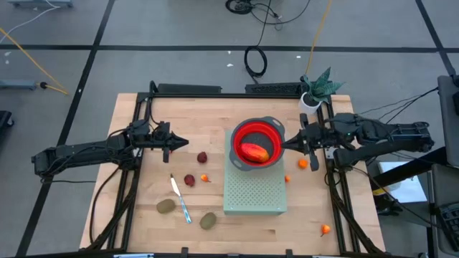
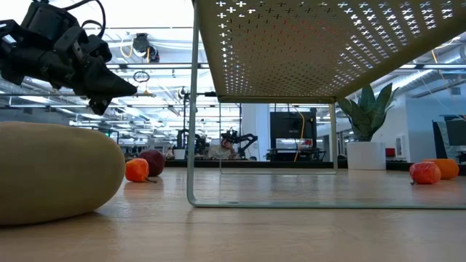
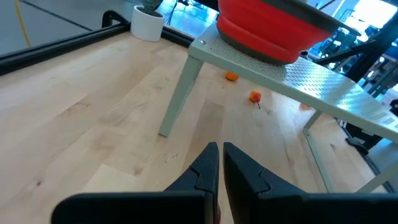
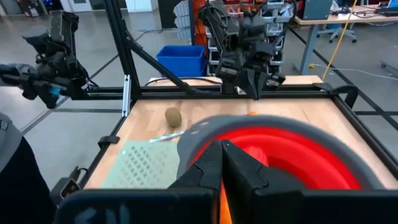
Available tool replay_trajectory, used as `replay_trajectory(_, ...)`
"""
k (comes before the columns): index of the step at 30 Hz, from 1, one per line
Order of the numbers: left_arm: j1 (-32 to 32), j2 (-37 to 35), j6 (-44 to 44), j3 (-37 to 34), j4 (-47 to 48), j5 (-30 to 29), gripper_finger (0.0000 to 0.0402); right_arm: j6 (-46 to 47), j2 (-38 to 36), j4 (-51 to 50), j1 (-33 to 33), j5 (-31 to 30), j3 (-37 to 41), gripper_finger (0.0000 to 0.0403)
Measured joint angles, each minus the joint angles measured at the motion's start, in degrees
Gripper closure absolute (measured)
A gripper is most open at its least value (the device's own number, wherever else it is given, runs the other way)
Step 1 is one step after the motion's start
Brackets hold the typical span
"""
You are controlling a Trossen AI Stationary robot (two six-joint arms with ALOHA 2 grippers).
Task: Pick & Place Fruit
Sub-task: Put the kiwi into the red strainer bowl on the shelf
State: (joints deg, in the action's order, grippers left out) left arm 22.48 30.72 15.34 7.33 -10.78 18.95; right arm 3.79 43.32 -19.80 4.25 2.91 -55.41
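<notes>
Right gripper (image 1: 285,145): you had its jaws clenched together on nothing, tip just at the grey rim of the red bowl (image 1: 275,132), on the bowl's right side. Left gripper (image 1: 183,143): jaws likewise pressed together and empty, hovering above bare wood left of the bowl.

Inside the bowl lay the elongated red-orange fruit (image 1: 254,152); its long axis ran diagonally, one end toward the upper left, the other toward the lower right in the overhead view. The bowl stood on the far end of the perforated green stand (image 1: 254,193).

You had the remaining fruit on the table (image 1: 129,222): two dark red balls (image 1: 202,157) between left gripper and stand, two brown-green ovals (image 1: 166,206) near the front edge, either side of the blue-handled knife (image 1: 180,198). Tiny orange balls (image 1: 303,163) lay scattered around the stand.
</notes>
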Motion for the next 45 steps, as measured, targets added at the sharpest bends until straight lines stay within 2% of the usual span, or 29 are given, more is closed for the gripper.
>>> replay_trajectory(13, -0.15, 0.02, -0.24, 1.97, 1.49, -1.45, 0.038, 0.0, -17.22, 7.13, 0.0, 0.19, 16.18, 0.0402)
replay_trajectory(17, -0.95, 0.02, 0.19, 5.99, 7.16, -4.67, 0.038, 0.0, -23.62, 6.59, 0.0, 0.3, 19.83, 0.0402)
replay_trajectory(22, -3.95, 0.02, 0.52, 13.25, 20.53, -9.95, 0.038, 0.04, -31.36, 3.56, 0.0, 0.36, 22.8, 0.0402)
replay_trajectory(27, -8.22, 0.02, 6.7, 20.14, 32.68, -15.13, 0.038, 0.02, -37.23, -0.84, 0.0, 0.28, 23.23, 0.0402)
replay_trajectory(32, -13.49, 1.11, 14.76, 24.86, 39.68, -18.06, 0.038, -0.2, -41.16, -4.11, 0.0, 0.23, 23.24, 0.0401)
replay_trajectory(45, -27.77, 16.43, 30.31, 32.66, 42.82, -19.03, 0.0398, -3.14, -43.05, -9.4, -0.01, 0.21, 23.23, 0.0402)
